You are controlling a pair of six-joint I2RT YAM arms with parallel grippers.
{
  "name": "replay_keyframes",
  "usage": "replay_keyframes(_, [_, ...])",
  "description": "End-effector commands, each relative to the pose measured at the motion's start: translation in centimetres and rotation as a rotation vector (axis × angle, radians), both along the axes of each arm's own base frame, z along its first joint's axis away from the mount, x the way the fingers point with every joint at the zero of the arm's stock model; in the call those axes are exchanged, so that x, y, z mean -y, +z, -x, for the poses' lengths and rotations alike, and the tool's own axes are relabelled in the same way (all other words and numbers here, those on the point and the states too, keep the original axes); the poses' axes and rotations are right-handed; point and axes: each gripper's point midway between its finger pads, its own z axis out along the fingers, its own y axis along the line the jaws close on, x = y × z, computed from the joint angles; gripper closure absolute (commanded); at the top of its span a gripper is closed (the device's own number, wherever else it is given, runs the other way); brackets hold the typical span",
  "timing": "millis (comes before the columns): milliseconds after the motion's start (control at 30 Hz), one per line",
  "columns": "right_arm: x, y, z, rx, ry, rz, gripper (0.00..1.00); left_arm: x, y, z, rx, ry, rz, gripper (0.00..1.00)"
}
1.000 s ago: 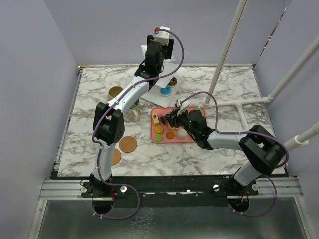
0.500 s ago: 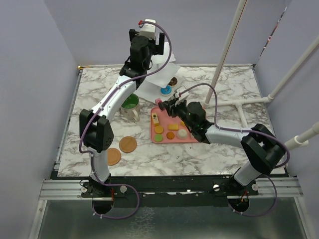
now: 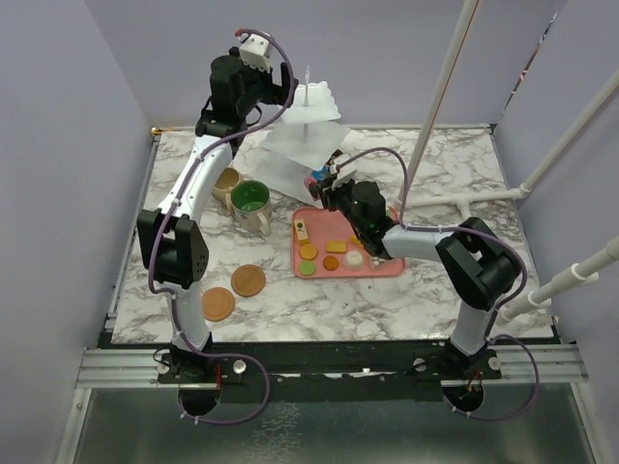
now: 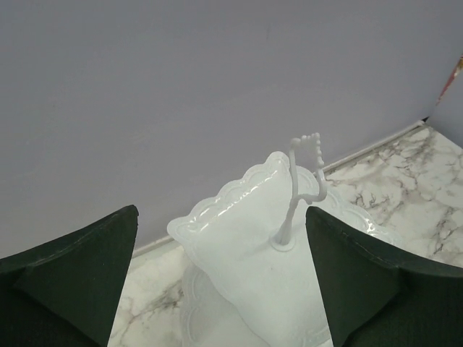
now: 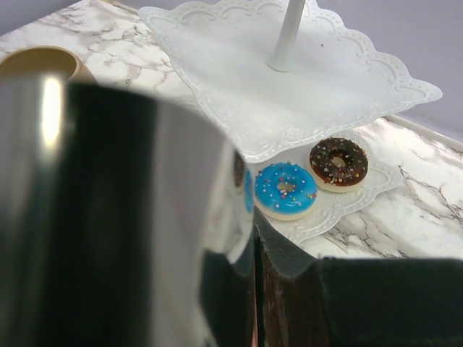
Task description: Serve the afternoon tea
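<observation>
The right gripper (image 3: 327, 186) hangs by the bottom tier (image 5: 362, 199) of the white stand (image 3: 308, 135), far centre, beside the blue donut (image 5: 286, 189). Whether it pinches a pastry I cannot tell. Any set-down belongs on bare tier, and the left gripper (image 4: 221, 231), spread wide above, should touch nothing.

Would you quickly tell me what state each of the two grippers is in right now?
Left gripper: open, holding nothing, above the white three-tier square stand.
Right gripper: jaws nearly together, shiny black piece close against them; grip cannot be told.
</observation>
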Motion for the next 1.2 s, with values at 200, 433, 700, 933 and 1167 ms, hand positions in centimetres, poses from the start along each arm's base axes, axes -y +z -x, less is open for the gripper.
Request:
replay_keyframes(200, [-1.7,0.8,-1.9,0.043,0.03,-0.052,0.73,4.5,-2.4,-0.6,-0.064,-0.505,0.055,0.01])
replay_keyframes(433, [-1.7,0.5,-2.3,0.038,0.016,-0.057,0.69,5.5,-4.5,-1.9,-0.051,-0.574,0.03,0.02])
replay_keyframes(700, [-1.4,-0.1,-2.9,0.027,0.001,-0.061,0.58,5.9,-5.9,-2.7,-0.027,-0.598,0.011,0.12])
replay_keyframes(933, [-1.3,0.3,-3.2,0.031,-0.007,-0.069,0.52,6.7,-5.9,-2.8,-0.022,-0.648,0.062,0.27])
replay_keyframes(1167, [-0.7,0.4,-2.7,0.027,-0.017,-0.068,0.47,7.0,-6.8,-3.1,-0.034,-0.643,0.092,0.54])
